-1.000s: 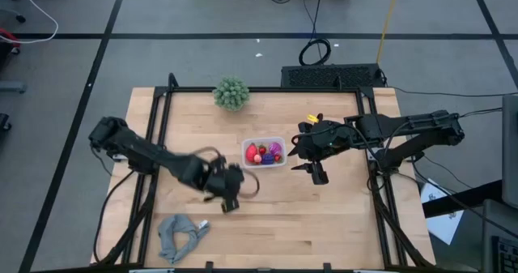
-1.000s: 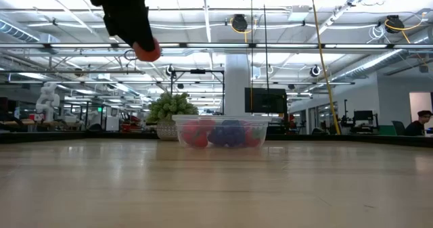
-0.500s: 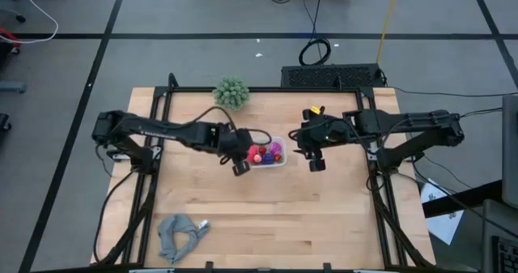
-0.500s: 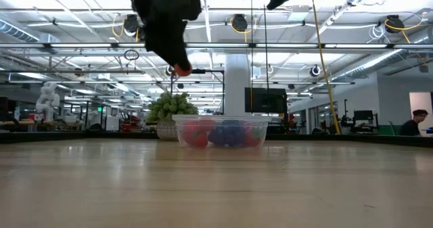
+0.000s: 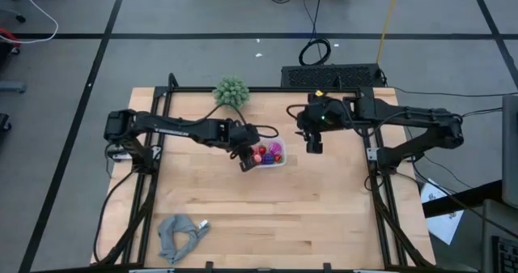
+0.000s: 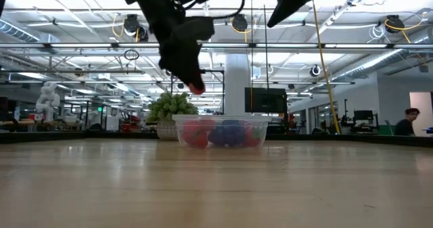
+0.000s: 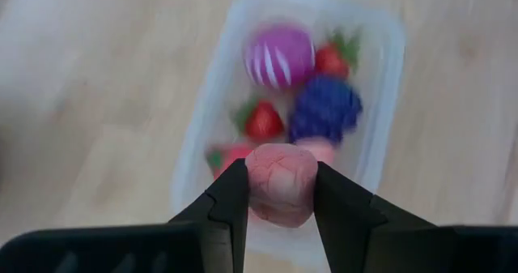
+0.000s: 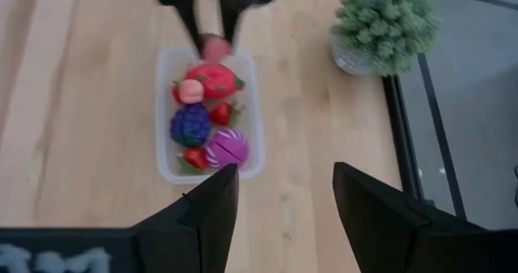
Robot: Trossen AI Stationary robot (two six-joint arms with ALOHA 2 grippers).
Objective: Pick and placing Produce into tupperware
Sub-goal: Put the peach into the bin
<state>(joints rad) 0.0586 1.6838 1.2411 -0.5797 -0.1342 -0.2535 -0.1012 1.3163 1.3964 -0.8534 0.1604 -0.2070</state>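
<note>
The tupperware [image 5: 269, 154] is a small clear container near the table's middle. It holds several produce pieces: a magenta striped ball [image 7: 280, 54], a dark purple berry [image 7: 325, 111] and red strawberries [image 7: 264, 120]. My left gripper [image 7: 280, 196] hangs above the tupperware's near-left end, shut on a pink produce piece [image 7: 281, 183]. My right gripper [image 8: 279, 196] is open, raised to the right of the tupperware [image 8: 208, 115], holding nothing. My left gripper pinches the pink produce piece [image 7: 281, 183] between its two fingers, one on each side, coming from above and pointing down. The piece is lifted clear above the tupperware's end [image 6: 197, 88].
A green bushy ball [image 5: 231, 92] stands in a small pot at the table's far edge. A grey cloth [image 5: 180, 234] lies near the near-left corner. Black frame rails run along the table's left [image 5: 150, 184] and right sides. Open wood lies in front of the tupperware.
My left gripper has carried the pink piece from the near-left part of the table toward the far side and right, arriving over the tupperware's end. My right gripper has drawn back toward the far edge, away from the tupperware.
</note>
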